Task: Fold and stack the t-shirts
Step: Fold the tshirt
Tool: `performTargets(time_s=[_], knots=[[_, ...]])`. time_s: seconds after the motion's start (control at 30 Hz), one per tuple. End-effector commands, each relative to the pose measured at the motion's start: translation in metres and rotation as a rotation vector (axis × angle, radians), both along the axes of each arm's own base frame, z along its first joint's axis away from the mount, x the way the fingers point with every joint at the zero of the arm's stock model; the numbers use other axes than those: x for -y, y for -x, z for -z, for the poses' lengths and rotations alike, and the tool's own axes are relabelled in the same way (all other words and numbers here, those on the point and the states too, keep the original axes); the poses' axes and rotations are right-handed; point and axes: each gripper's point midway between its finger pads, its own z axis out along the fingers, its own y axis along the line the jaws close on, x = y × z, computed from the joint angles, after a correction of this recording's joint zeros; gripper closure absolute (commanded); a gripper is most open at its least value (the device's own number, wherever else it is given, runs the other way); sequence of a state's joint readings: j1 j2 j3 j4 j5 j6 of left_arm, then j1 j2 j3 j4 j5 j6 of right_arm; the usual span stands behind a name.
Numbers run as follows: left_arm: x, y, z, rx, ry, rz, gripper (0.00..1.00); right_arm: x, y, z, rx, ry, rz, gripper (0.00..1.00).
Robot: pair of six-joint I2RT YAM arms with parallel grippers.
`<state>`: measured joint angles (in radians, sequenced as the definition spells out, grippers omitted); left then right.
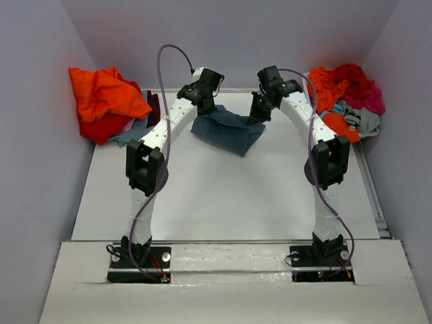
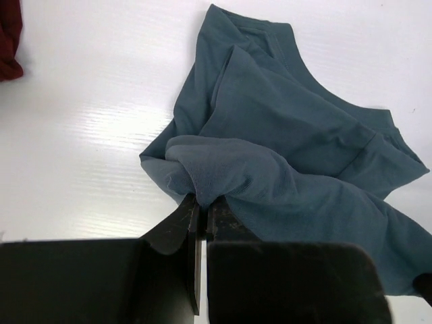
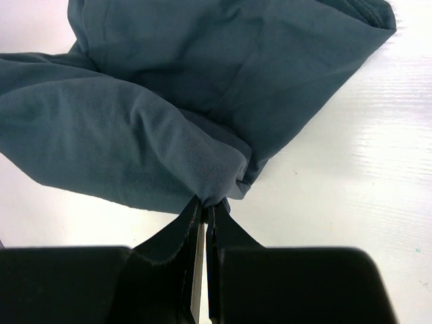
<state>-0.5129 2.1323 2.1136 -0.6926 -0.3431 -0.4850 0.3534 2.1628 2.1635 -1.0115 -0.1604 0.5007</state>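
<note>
the slate-blue t-shirt (image 1: 226,131) is gripped by left fingers (image 2: 174,231) and right fingers (image 3: 177,235) — both clenched. it is likely held for spreading.

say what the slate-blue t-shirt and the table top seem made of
The slate-blue t-shirt: soft matte knit cloth, likely cotton jersey; it drapes in folds, with a stitched hem. The table top: hard white board, maybe laminate, faintly glossy, streaked.
</note>
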Motion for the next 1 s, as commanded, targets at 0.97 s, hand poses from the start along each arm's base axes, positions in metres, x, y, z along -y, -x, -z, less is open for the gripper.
performTargets(time_s=[0.97], knots=[[0.043,-0.094,-0.022,0.303,0.089,0.072,0.94,0.059,-0.046,0.025,0.053,0.073,0.239,0.93]])
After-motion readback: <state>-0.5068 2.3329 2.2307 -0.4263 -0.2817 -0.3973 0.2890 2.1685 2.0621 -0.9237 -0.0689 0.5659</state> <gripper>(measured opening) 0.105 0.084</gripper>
